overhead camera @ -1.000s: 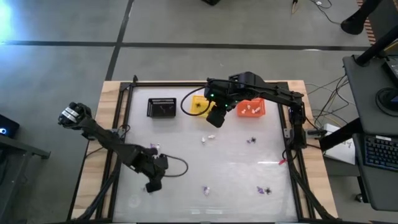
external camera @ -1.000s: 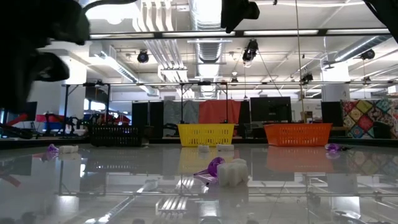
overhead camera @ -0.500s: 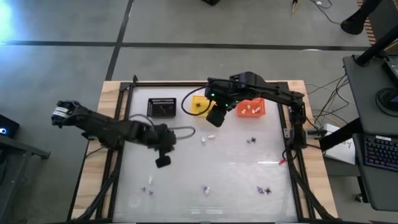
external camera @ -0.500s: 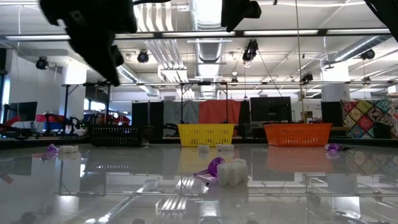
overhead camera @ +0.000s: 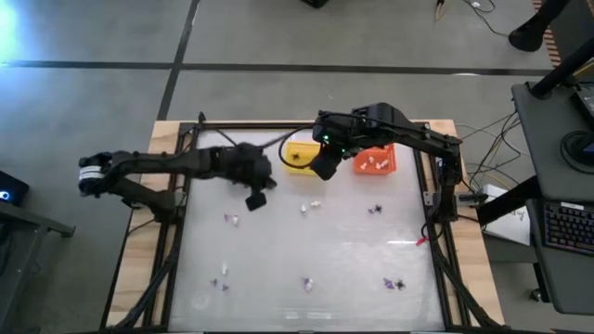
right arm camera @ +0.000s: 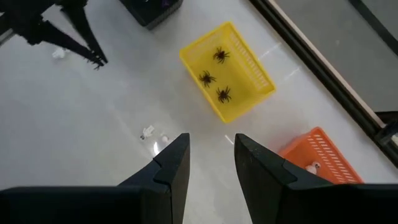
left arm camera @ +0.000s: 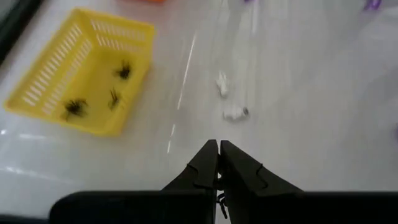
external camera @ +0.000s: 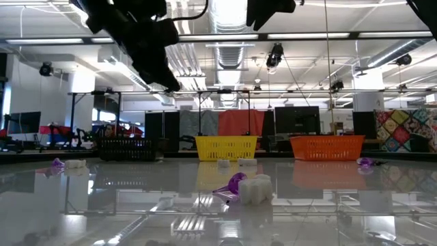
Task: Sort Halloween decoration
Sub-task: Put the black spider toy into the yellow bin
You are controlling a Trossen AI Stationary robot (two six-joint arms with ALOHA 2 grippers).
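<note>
Left gripper (overhead camera: 255, 199) has swung fast across the table: a second ago it was low near the front left corner, half a second ago mid-table, and now it hangs in the air near the black basket (overhead camera: 243, 160), heading toward the yellow basket (overhead camera: 298, 155). Its fingers (left arm camera: 219, 167) are pressed together, and in the left wrist view a thin dark leg-like bit pokes out below the tips, so it looks to be pinching a small black trinket, though I cannot make out the whole piece. My guess is that this is a carry, with a drop into the yellow basket next, since that basket already holds three black spiders (right arm camera: 216, 76). Right gripper (right arm camera: 211, 157) waits above the table just in front of the yellow basket, fingers spread, nothing between them; it has barely shifted. The orange basket (overhead camera: 373, 160) has white pieces in it. Loose decorations left on the table (overhead camera: 371, 250): a white pair (overhead camera: 310, 206) near the middle, a purple one (overhead camera: 375, 210) to the right, more purple and white bits along the front edge (overhead camera: 394, 283) and one on the left (overhead camera: 231, 220). Sorting is well short of finished.
</note>
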